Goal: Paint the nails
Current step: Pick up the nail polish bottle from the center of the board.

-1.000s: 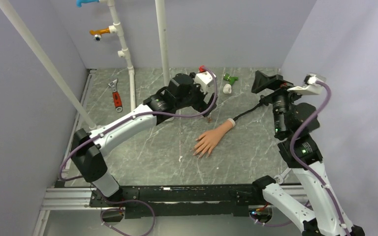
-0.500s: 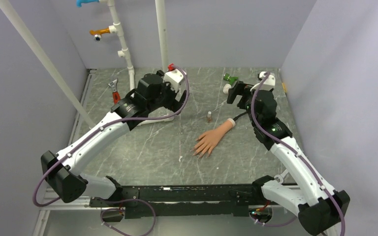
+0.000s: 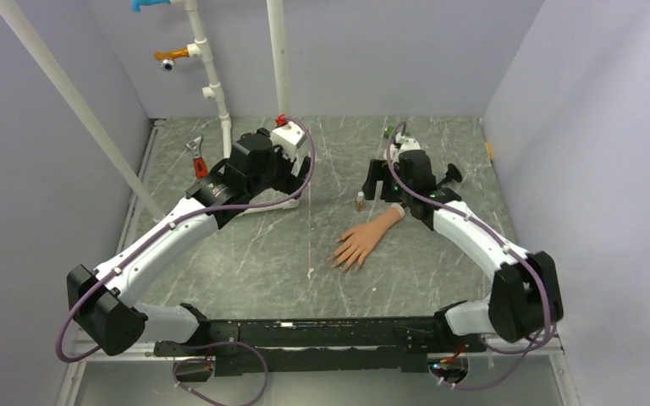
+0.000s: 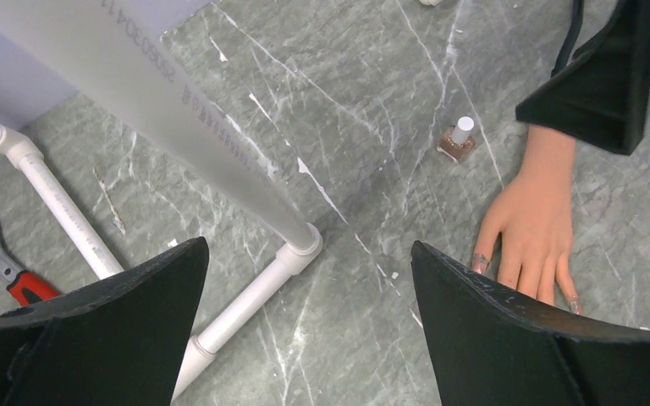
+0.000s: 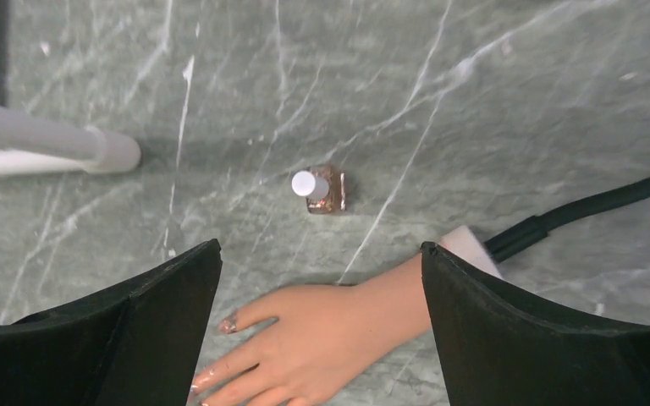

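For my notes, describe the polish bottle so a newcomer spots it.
On the grey marbled table, find the peach mannequin hand near the middle. Just behind the hand, left of its wrist in the overhead view, stands the bottle, not touching it. Nothing else nearby is this small, pinkish-brown and white-capped.

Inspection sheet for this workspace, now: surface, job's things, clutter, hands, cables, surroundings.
Surface: marble-pattern table, white flecks, no spill seen.
Job's things: mannequin hand lies flat, palm down; nails look glittery where visible; polish bottle upright, capped, beside the mannequin's wrist, not touching.
Clutter: red-handled wrench at far left.
Hands: left hand open, empty; right hand open, empty, above bottle and mannequin wrist.
Cables: purple cables along both arms; black cord leaves the mannequin wrist.
Surroundings: white pipe frame with coloured valves; lavender walls.
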